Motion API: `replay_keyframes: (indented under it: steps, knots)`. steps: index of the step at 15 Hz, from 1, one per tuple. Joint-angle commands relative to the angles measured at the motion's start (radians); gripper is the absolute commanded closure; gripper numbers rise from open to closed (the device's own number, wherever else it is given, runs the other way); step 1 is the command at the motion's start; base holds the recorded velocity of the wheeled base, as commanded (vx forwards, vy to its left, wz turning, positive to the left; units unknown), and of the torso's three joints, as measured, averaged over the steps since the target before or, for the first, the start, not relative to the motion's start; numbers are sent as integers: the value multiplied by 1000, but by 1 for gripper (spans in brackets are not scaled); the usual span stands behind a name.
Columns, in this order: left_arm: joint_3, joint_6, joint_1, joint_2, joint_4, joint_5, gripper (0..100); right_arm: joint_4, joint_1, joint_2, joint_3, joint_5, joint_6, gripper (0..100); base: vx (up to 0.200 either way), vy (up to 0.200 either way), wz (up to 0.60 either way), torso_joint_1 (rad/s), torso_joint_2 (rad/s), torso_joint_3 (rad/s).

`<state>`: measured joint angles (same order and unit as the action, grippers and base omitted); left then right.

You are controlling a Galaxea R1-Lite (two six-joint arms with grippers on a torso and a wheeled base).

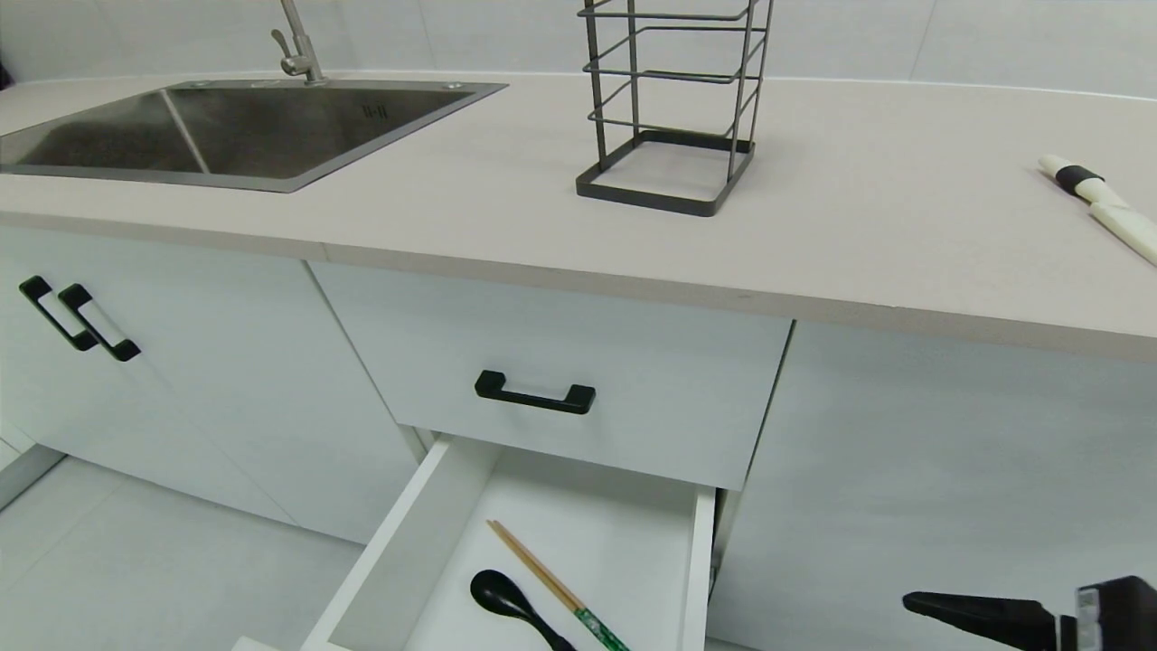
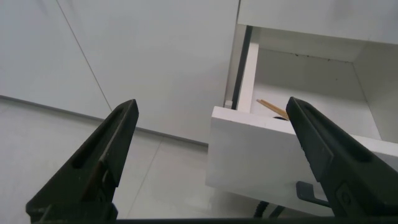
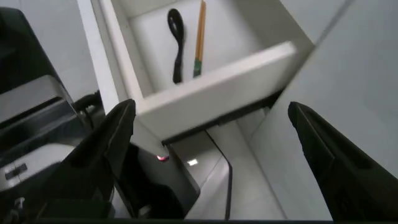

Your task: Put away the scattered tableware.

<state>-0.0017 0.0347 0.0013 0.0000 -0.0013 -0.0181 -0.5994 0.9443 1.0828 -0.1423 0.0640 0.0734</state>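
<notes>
Brushed metal sink point(image 1: 298, 127); matt dark wire rack point(image 1: 646, 201); smooth matt countertop point(image 1: 859, 235). Glossy black spoon point(image 1: 495, 594) and wooden chopsticks point(image 1: 542, 577) in a smooth white drawer point(image 1: 407, 551).

The pale countertop point(image 1: 859, 235) carries a dark wire rack point(image 1: 673, 108) at about 12 o'clock, standing upright. A steel sink point(image 1: 271, 127) is set into it at 10 o'clock. At 3 o'clock lies a cream utensil with a black band point(image 1: 1098, 203), possibly a knife. Below, at 6 o'clock, the open drawer point(image 1: 407, 551) holds a black spoon point(image 1: 511, 606) and chopsticks point(image 1: 551, 583) side by side.
</notes>
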Motion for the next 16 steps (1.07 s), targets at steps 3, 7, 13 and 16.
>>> replay_keyframes:
  steps: [3,7,13,16]
  knots:
    - [0,1,0,0,-2,0,0,151,-55,-374,20,-6,6,0,0,0,0,0,0,0]
    - [0,1,0,0,0,0,0,181,-174,-460,27,76,14,0,0,0,0,0,0,0]
    - [0,1,0,0,0,0,0,187,-460,-541,52,72,42,0,0,0,0,0,0,0]
    - [0,-6,0,0,-2,0,0,190,-519,-589,53,71,39,0,0,0,0,0,0,0]
